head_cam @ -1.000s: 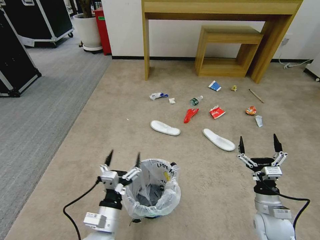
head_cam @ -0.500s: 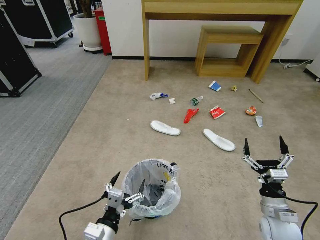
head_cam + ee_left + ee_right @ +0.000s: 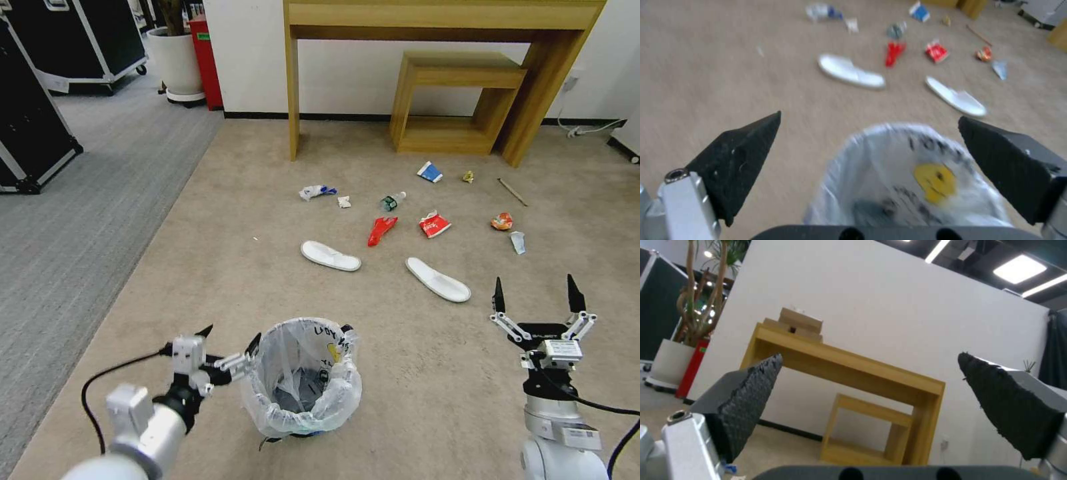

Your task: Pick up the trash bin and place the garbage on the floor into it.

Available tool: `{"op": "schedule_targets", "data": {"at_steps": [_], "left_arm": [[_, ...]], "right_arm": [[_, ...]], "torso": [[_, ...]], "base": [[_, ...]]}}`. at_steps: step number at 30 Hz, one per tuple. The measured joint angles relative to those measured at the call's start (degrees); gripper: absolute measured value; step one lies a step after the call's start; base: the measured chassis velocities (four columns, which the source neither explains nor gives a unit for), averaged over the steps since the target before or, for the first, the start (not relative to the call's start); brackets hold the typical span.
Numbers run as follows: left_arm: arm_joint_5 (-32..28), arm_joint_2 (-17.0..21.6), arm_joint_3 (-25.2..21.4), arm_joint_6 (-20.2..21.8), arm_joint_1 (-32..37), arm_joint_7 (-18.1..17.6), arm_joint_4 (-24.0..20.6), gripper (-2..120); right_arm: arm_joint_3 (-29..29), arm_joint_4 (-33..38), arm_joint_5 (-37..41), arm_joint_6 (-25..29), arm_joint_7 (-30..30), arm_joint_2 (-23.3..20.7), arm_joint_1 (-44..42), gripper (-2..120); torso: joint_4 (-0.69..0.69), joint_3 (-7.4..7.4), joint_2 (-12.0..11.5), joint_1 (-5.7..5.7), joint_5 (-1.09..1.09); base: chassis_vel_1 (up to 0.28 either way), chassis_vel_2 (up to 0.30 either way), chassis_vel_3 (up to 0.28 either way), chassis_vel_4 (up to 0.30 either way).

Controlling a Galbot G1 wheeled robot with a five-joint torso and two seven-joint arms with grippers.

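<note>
**Left gripper lined up on the bin, nothing grabbed yet**

The bin [image 3: 303,383] sits upright on the floor [image 3: 220,267] right in front of the robot, bag folded over its rim. The left gripper [image 3: 227,341] is turned sideways beside that rim, fingers spread wide and holding nothing, looks like it's set up to pinch the edge. The right gripper [image 3: 535,297] hangs off to the right, wide open and empty too, pointing up, probably kept free for the garbage [image 3: 381,230] scattered well beyond the bin near the table [image 3: 293,80].
</note>
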Motion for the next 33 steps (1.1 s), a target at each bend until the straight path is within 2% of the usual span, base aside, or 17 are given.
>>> {"op": "schedule_targets", "data": {"at_steps": [1,3,7,10,12,14,16,18,20,22,24,28,33], "left_arm": [[-3.39,1.54,0.64,0.6,0.01,-1.54,-0.85,100],[-6.38,2.95,1.46,1.23,-0.09,-2.53,-1.52,100],[-9.77,4.04,2.56,2.18,-3.32,-2.53,-1.45,100],[-9.97,4.35,4.46,2.24,-7.64,-2.37,-0.02,100],[-8.78,4.27,7.82,2.29,-12.42,-2.38,1.75,100],[-8.48,4.13,8.77,2.29,-13.39,-2.38,2.19,100],[-7.39,3.07,13.6,2.48,-16.84,-2.82,4.61,100],[-7.1,2.94,14.22,2.53,-17.16,-2.93,5.04,100],[-5.37,2.43,19.05,2.77,-19.65,-4.68,8.33,100],[-5.49,2.43,19.65,2.91,-20.02,-5.15,8.62,100],[-6.76,2.44,23.1,3.52,-22.88,-7.49,10.1,100],[-7.45,2.32,26.03,4.09,-25.19,-9.63,11.05,100],[-9.24,2.21,27.41,4.56,-26.01,-10.64,10.63,100]], "right_arm": [[0.33,-0.01,-0.33,-0.07,0.11,-0.19,-0.04,100],[0.92,-0.24,-0.5,-0.07,0.24,-0.36,-0.11,100],[2.09,-0.54,-0.55,-0.03,0.31,-0.3,-0.66,100],[2.83,-0.69,-0.5,0.06,0.34,-0.29,-0.83,100],[3.49,-0.67,-0.43,0.07,0.5,-0.15,-0.78,100],[3.6,-0.66,-0.43,0.07,0.54,-0.08,-0.75,100],[3.84,-0.65,-0.69,0.06,0.58,0.3,-0.8,100],[3.86,-0.65,-0.75,0.06,0.58,0.37,-0.84,100],[3.96,-0.65,-1.29,0.13,0.59,0.87,-1.15,100],[4.0,-0.64,-1.35,0.15,0.6,0.94,-1.19,100],[4.23,-0.41,-1.63,0.31,0.68,1.27,-1.58,100],[4.86,-0.29,-1.64,0.71,0.75,1.33,-2.31,100],[5.59,-0.29,-1.55,1.2,0.75,1.25,-2.76,100]], "torso": [[0.01,0.0,0.0,0.0,0.01],[0.02,0.0,0.0,0.0,0.01],[0.02,0.0,0.0,0.0,0.02],[0.01,-0.01,0.0,0.0,0.01],[0.0,0.0,0.0,0.0,0.02],[0.01,0.0,0.0,0.0,0.03],[0.01,0.0,0.0,0.0,0.01],[0.01,0.0,0.0,0.0,0.01],[0.01,0.0,0.0,0.0,0.0],[0.01,0.0,0.0,0.0,0.0],[0.01,-0.01,0.0,0.0,0.02],[0.0,-0.01,0.0,0.0,0.02],[0.02,-0.01,0.0,0.0,0.02]], "base": [[0.0,0.0,0.0,0.0],[0.0,0.0,0.0,0.0],[0.0,0.0,0.0,0.0],[0.0,0.0,0.0,0.0],[0.0,0.0,0.0,0.0],[0.0,0.0,0.0,0.0],[0.0,0.0,0.0,0.0],[0.0,0.0,0.0,0.0],[0.0,0.0,0.0,0.0],[0.0,0.0,0.0,0.0],[0.0,0.0,0.0,0.0],[0.0,0.0,0.0,0.0],[0.0,0.0,0.0,0.0]]}}
